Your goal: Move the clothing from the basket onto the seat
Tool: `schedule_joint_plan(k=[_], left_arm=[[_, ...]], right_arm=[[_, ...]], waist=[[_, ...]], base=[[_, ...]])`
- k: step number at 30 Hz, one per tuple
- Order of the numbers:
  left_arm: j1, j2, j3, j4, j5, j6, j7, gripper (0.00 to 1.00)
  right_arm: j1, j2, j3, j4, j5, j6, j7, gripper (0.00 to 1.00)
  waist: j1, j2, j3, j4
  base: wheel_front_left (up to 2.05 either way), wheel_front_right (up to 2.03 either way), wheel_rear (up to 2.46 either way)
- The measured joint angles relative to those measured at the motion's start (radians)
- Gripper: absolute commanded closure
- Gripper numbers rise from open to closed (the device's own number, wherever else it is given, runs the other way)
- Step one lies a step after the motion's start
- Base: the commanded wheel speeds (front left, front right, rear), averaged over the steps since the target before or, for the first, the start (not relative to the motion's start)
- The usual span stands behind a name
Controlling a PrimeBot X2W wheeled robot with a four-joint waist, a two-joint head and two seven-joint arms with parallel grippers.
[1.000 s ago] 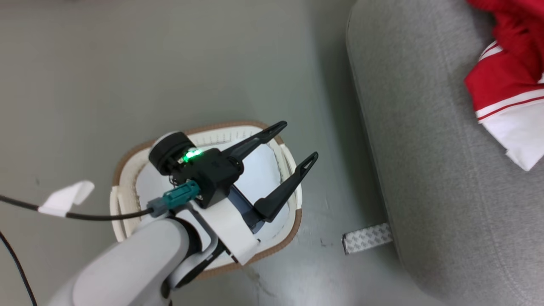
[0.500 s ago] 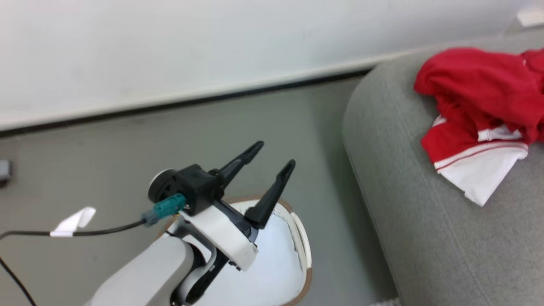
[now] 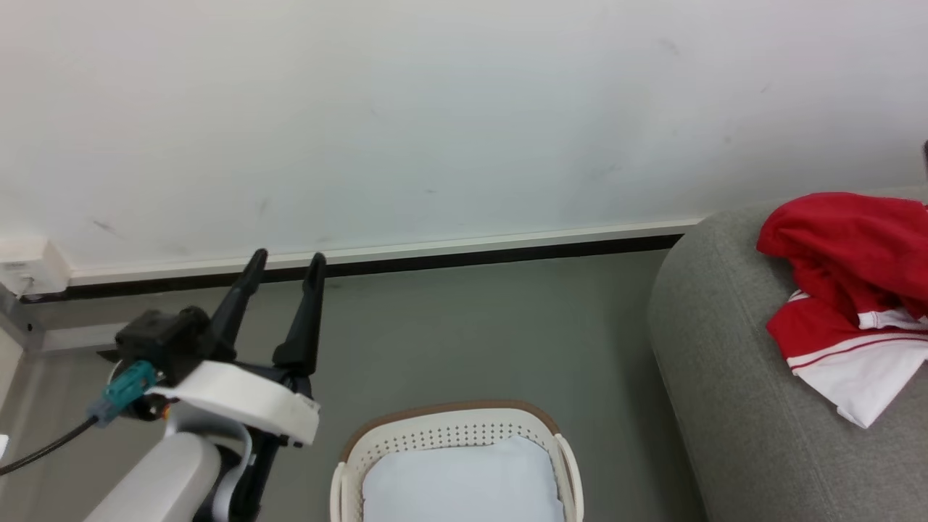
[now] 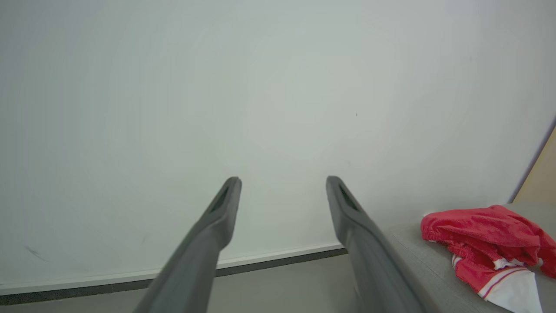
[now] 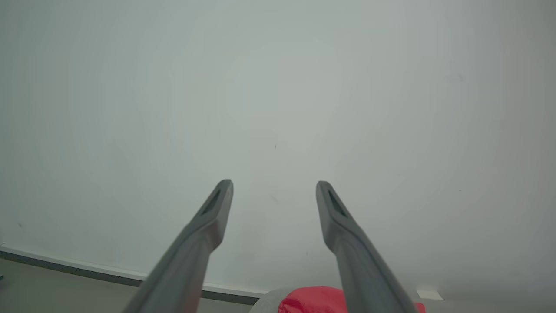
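The red clothing with white panels lies crumpled on the grey seat at the right, and it shows too in the left wrist view as clothing on the seat. The cream basket with a brown rim stands on the floor at the bottom middle, holding a pale flat pad. My left gripper is open and empty, raised left of the basket, fingers pointing at the wall. In the right wrist view my right gripper is open and empty, above a bit of the clothing.
A white wall with a dark baseboard runs behind everything. Grey floor lies between basket and seat. A white socket box sits on the wall at far left. A black cable trails from my left wrist.
The head camera has tilted up, so basket and seat slid down the picture and the wall came into view. My left gripper has lifted away from over the basket to its left, staying open.
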Motion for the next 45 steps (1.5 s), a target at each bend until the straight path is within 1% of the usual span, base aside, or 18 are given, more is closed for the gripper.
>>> schedule_joint_plan(k=[2, 5, 7, 8, 9, 10, 12, 15, 20, 24, 27, 29, 32, 36, 45], left_arm=[[0.041, 0.005, 0.026, -0.007, -0.008, 0.012, -0.008, 0.0], [0.111, 0.012, 0.069, -0.012, -0.016, 0.029, -0.013, 0.0], [0.15, 0.005, 0.097, -0.012, -0.019, 0.03, -0.015, 0.0], [0.17, -0.012, 0.123, -0.016, -0.027, 0.025, -0.017, 0.0], [0.19, -0.043, 0.157, -0.028, -0.034, 0.013, -0.019, 0.0], [0.207, -0.061, 0.184, -0.031, -0.025, 0.003, -0.02, 0.0], [0.252, -0.088, 0.224, -0.026, 0.017, -0.022, -0.02, 0.0], [0.31, -0.14, 0.277, -0.023, 0.097, -0.068, -0.02, 0.0], [0.393, -0.227, 0.356, 0.042, 0.207, -0.13, -0.02, 0.0], [0.409, -0.283, 0.404, 0.088, 0.276, -0.189, -0.02, 0.0], [0.408, -0.317, 0.439, 0.106, 0.308, -0.237, -0.02, 0.0], [0.405, -0.33, 0.462, 0.113, 0.338, -0.26, -0.02, 0.0], [0.403, -0.353, 0.491, 0.125, 0.361, -0.282, -0.02, 0.0], [0.4, -0.376, 0.518, 0.141, 0.397, -0.3, -0.02, 0.0], [0.395, -0.404, 0.555, 0.171, 0.443, -0.322, -0.02, 0.0]], right_arm=[[0.059, 0.083, -0.053, -0.039, -0.062, 0.0, -0.025, 0.0], [0.185, 0.219, -0.105, -0.116, -0.153, 0.0, -0.05, 0.0], [0.275, 0.296, -0.12, -0.174, -0.225, 0.0, -0.06, 0.0], [0.318, 0.333, -0.129, -0.197, -0.254, 0.0, -0.07, 0.0], [0.361, 0.362, -0.13, -0.216, -0.286, 0.0, -0.076, 0.0], [0.397, 0.388, -0.132, -0.231, -0.316, 0.0, -0.088, 0.0], [0.461, 0.446, -0.151, -0.238, -0.353, 0.0, -0.117, 0.0], [0.529, 0.508, -0.152, -0.24, -0.388, 0.0, -0.172, 0.0], [0.579, 0.548, -0.147, -0.198, -0.412, 0.0, -0.222, 0.0], [0.578, 0.56, -0.132, -0.153, -0.429, 0.0, -0.236, 0.0], [0.573, 0.565, -0.127, -0.129, -0.434, 0.0, -0.244, 0.0], [0.57, 0.566, -0.127, -0.119, -0.434, 0.0, -0.245, 0.0], [0.563, 0.569, -0.123, -0.103, -0.434, 0.0, -0.253, 0.0], [0.556, 0.57, -0.115, -0.094, -0.434, 0.0, -0.254, 0.0], [0.553, 0.572, -0.104, -0.081, -0.421, 0.0, -0.258, 0.0]], waist=[[0.0001, 0.0001, -0.008, 0.015], [0.0001, 0.0, -0.013, 0.035], [0.0002, 0.0, -0.013, 0.048], [0.0001, 0.0, -0.012, 0.056], [0.0002, 0.0, -0.012, 0.064], [0.0002, 0.0, -0.012, 0.071], [0.0003, 0.0, -0.015, 0.084], [0.0002, 0.0, -0.021, 0.099], [0.0003, 0.0, -0.023, 0.102], [0.0003, 0.0, -0.02, 0.098], [0.0004, 0.0, -0.019, 0.099], [0.0003, 0.0, -0.02, 0.099], [0.0003, 0.0, -0.022, 0.098], [0.0004, 0.0, -0.026, 0.096], [0.0004, 0.0, -0.028, 0.095]], base=[[0.0, 0.0, 0.0], [0.0, 0.0, 0.0], [0.0, 0.0, 0.0], [0.0, 0.0, 0.0], [0.0, 0.0, 0.0], [0.0, 0.0, 0.0], [0.0, 0.0, 0.0], [0.0, 0.0, 0.0], [0.0, 0.0, 0.0], [0.0, 0.0, 0.0], [0.0, 0.0, 0.0], [0.0, 0.0, 0.0], [0.0, 0.0, 0.0], [0.0, 0.0, 0.0], [0.0, 0.0, 0.0]])
